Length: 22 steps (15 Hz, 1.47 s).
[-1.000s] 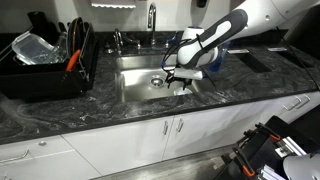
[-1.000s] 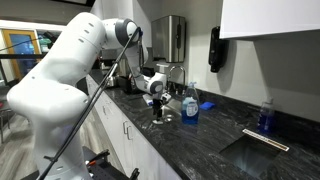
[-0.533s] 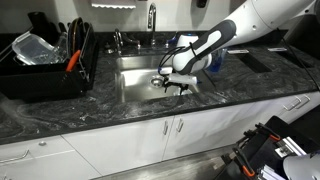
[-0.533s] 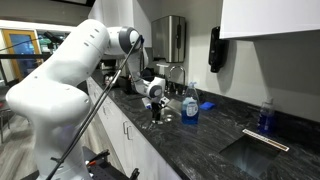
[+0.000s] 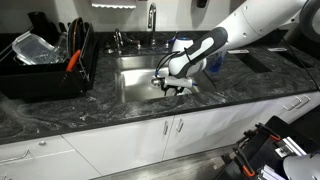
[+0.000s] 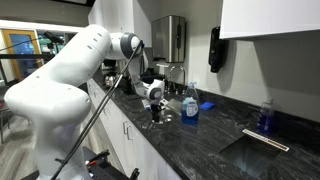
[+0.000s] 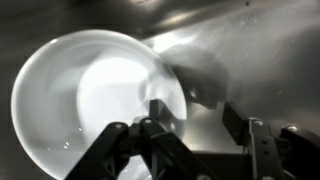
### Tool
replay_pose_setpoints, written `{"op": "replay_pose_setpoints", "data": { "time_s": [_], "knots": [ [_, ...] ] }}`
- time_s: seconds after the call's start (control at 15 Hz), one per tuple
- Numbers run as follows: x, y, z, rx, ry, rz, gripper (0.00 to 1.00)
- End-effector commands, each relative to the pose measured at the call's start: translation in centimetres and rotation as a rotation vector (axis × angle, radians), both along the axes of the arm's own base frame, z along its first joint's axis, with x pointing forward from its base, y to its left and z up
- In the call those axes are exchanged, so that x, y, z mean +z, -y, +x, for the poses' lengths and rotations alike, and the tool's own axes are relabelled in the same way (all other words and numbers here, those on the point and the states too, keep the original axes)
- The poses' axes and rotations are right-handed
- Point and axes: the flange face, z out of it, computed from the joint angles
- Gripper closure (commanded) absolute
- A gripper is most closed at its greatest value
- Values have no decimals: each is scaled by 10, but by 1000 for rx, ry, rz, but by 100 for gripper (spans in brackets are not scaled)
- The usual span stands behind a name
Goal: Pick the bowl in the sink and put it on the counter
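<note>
The white bowl (image 7: 90, 95) lies on the steel floor of the sink (image 5: 135, 88) and fills the left of the wrist view. My gripper (image 7: 196, 112) is partly open and low in the basin. One finger stands over the bowl's inside and the other outside, so they straddle its right rim and are closing on it. In both exterior views the gripper (image 5: 172, 85) (image 6: 155, 112) reaches down into the sink and hides most of the bowl. The dark marbled counter (image 5: 100, 112) surrounds the sink.
A chrome faucet (image 5: 152, 18) stands behind the sink. A black dish rack (image 5: 50, 68) holding a clear container (image 5: 32, 47) sits on the counter at one end. A blue soap bottle (image 6: 190, 105) stands beside the sink. White cabinets lie below.
The arm has moved sideways and lower into the sink, bringing the open gripper down over the bowl's rim.
</note>
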Motion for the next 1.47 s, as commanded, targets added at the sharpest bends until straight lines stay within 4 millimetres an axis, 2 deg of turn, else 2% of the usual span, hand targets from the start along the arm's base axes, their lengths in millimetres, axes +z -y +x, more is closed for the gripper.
{"op": "replay_pose_setpoints", "data": {
  "time_s": [0.0,0.33,0.47,0.53,0.73,1.07,1.2,1.4],
  "knots": [
    [-6,-1,8,-9,-23,-20,63],
    [6,3,9,-8,-25,-23,98],
    [17,3,10,-9,-23,-23,96],
    [22,4,10,-10,-28,-26,99],
    [41,9,11,-6,-24,-38,98],
    [61,17,11,5,-31,-106,98],
    [77,17,13,2,-30,-124,98],
    [114,15,11,-4,-28,-142,98]
  ]
}}
